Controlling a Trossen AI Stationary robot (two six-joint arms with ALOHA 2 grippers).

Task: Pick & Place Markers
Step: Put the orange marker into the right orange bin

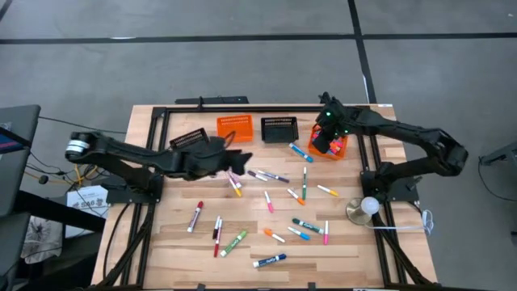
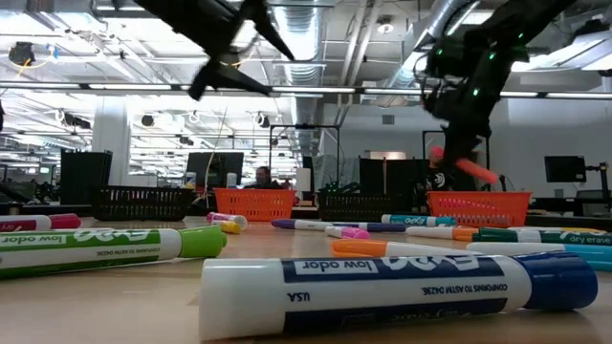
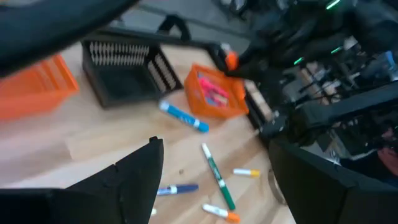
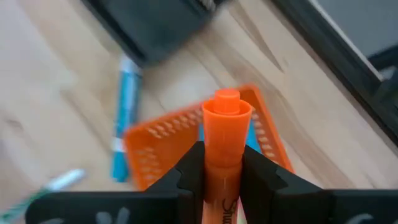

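Observation:
Many capped markers (image 1: 275,212) in mixed colours lie scattered flat on the wooden table. My right gripper (image 4: 222,171) hangs over a small orange mesh basket (image 4: 161,146) near the table's far right corner, shut on an orange marker (image 4: 225,134). The basket (image 3: 214,93) holds pink markers. My left gripper (image 1: 232,158) is open and raised above the table (image 2: 239,53), over the markers left of centre, touching nothing. My right gripper pinches the orange marker's barrel (image 4: 222,163) just behind its cap (image 4: 226,115), between the two fingers. The marker lies along the fingers, cap end pointing past them. It is lifted clear and hangs slanted above the orange basket (image 2: 475,205).
Three more mesh baskets stand along the far edge: a black one (image 1: 187,140), an orange one (image 1: 234,127) and another black one (image 1: 279,128). A round metal object (image 1: 362,208) sits near the right edge. A blue marker (image 1: 300,151) lies beside the right basket.

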